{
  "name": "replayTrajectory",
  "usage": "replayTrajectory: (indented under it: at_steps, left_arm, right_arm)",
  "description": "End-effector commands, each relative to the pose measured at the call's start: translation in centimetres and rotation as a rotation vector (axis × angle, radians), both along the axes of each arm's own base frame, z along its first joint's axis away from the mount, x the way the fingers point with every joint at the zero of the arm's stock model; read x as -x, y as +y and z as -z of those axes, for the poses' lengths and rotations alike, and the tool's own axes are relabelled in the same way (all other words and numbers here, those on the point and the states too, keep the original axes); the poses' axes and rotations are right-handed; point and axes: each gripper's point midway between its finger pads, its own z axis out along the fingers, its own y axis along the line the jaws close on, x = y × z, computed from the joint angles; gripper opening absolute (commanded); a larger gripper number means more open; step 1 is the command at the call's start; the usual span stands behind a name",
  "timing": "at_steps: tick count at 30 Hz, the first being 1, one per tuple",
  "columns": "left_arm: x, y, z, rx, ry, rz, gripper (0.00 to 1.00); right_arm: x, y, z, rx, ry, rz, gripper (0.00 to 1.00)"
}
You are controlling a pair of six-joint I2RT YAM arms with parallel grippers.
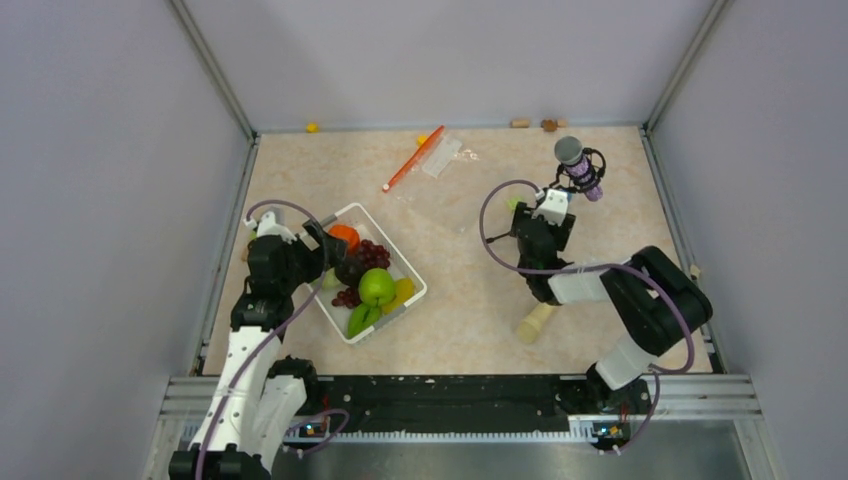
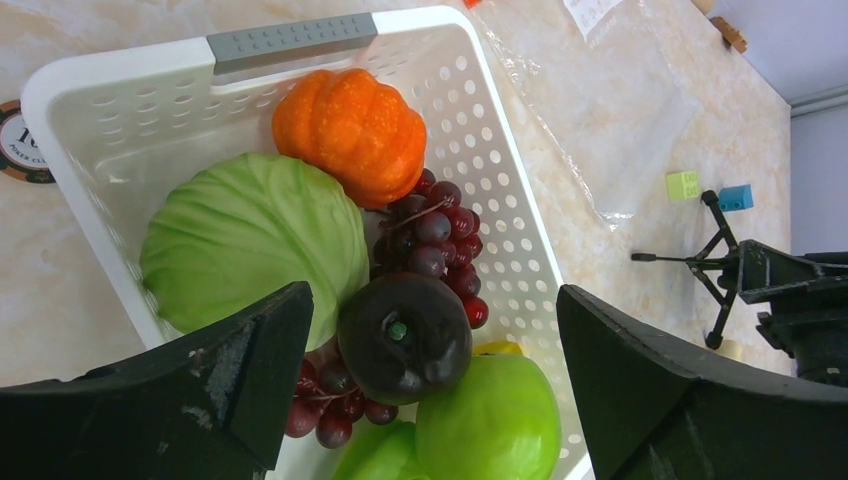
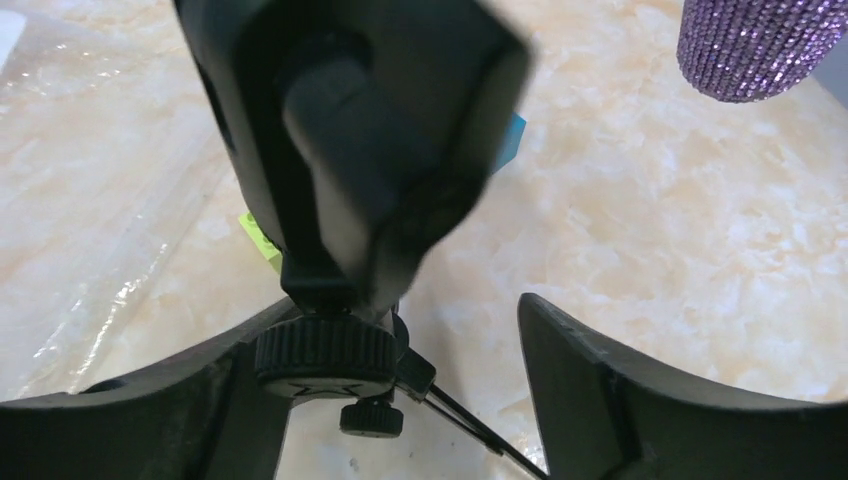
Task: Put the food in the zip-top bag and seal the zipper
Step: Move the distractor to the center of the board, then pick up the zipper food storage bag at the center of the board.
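One zip-top bag (image 1: 443, 155), clear and floppy, flat on the worktop (image 1: 460, 290) toward the far edge, well apart from the food (image 1: 370, 275); one zipper (image 1: 412, 158), a straight red-orange strip along the bag's left-hand edge in the top view

All the food in one white basket (image 2: 505, 170) at the left:
- one orange pumpkin-shaped piece (image 2: 352, 132)
- one pale-green leafy ball (image 2: 255, 245)
- two clusters of dark red grapes (image 2: 435, 230)
- one dark glossy round fruit (image 2: 405, 335)
- one green apple (image 2: 490, 420)
- one yellow piece (image 2: 497, 348)
- one light-green piece (image 1: 358, 320)

Left claw (image 2: 435, 300) over the basket, jaws spread wide, holding nothing

Right claw (image 3: 405, 310) likewise spread, straddling the stem of one small tripod (image 2: 718, 250) carrying a purple glittery microphone (image 1: 578, 168); contact impossible to tell

Near the tripod, one yellow-green block (image 2: 682, 184) and one blue block (image 2: 735, 197)

One beige rod (image 1: 535, 322) just beside the right arm, one poker chip (image 2: 20, 140) beside the basket
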Motion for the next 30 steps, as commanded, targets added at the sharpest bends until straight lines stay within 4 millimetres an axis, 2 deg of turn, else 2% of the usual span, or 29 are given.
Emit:
replayTrajectory:
  at_steps: [1,4,8,13,19,21,23,26,30]
  left_arm:
    - [-1.3,0.2,-2.3,-0.003,-0.050,-0.006,0.97]
    - [-1.7,0.3,-2.0,-0.010,0.005,-0.015,0.97]
    - [-3.3,-0.8,-3.0,0.018,-0.001,0.049,0.97]
    - [-6.8,-2.5,-5.2,0.061,0.002,0.145,0.97]
    - [-13.1,-5.6,-6.0,0.027,0.015,0.280,0.97]
    - [-15.9,-7.0,-6.9,0.014,-0.013,0.346,0.97]
    - [-18.6,-8.7,-6.8,0.003,-0.024,0.434,0.97]
    - [-23.1,-10.8,-6.0,-0.014,-0.046,0.525,0.97]
    - [-28.9,-13.0,-3.9,-0.071,-0.059,0.606,0.97]
  right_arm:
    - [1.0,0.5,-1.0,-0.043,0.043,-0.042,0.84]
    - [2.1,1.4,-1.6,-0.048,0.057,-0.081,0.98]
    - [3.8,2.9,-1.7,-0.037,0.096,-0.153,0.99]
    - [6.0,3.6,-2.1,-0.047,0.128,-0.209,0.99]
    - [8.5,4.0,-3.1,-0.152,0.097,-0.280,0.99]
    - [9.1,3.9,-3.5,-0.177,0.078,-0.302,0.99]
    - [9.5,4.3,-4.4,-0.209,0.041,-0.346,0.99]
    - [10.0,5.5,-5.5,-0.255,0.001,-0.432,0.99]
    - [10.5,5.9,-6.5,-0.285,-0.044,-0.476,0.99]
